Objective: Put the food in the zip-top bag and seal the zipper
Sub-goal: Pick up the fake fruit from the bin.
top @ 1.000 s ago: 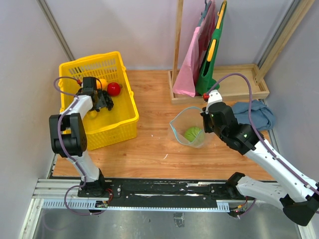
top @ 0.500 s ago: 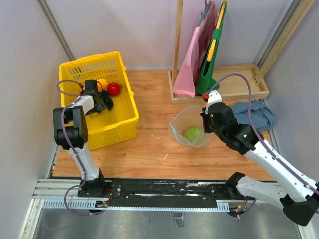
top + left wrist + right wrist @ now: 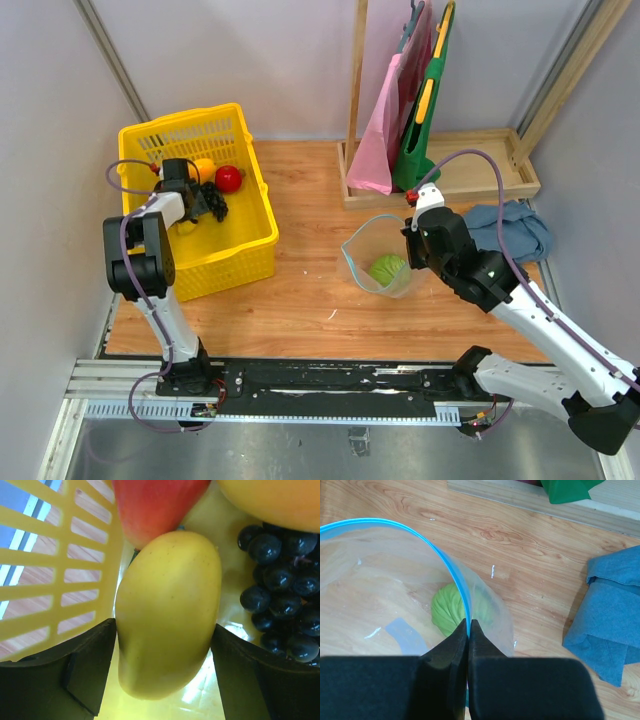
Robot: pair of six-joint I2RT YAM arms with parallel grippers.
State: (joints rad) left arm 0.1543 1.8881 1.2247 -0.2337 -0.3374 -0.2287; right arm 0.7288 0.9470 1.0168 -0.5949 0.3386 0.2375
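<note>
left pincer (image 3: 162, 630) inside yellow basket (image 3: 185, 122), jaws wide astride the mango (image 3: 167, 610), contact unclear, mango long axis parallel to the fingers (image 3: 75, 670), grape bunch (image 3: 285, 590) beside it, right pincer (image 3: 468, 630) pinched on the zipper (image 3: 420, 535), zip-top bag (image 3: 380, 580) right of basket on worktop (image 3: 300, 290), mouth up, pale green round one (image 3: 447, 612) inside

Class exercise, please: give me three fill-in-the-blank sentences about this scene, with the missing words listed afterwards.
The right end effector is shut on the ____ zipper of the zip-top bag.
Inside that bag lies one pale ____ round food.
In the basket, the left end effector has a ____ fruit between its fingers.
Missing words: blue; green; yellow.
</note>
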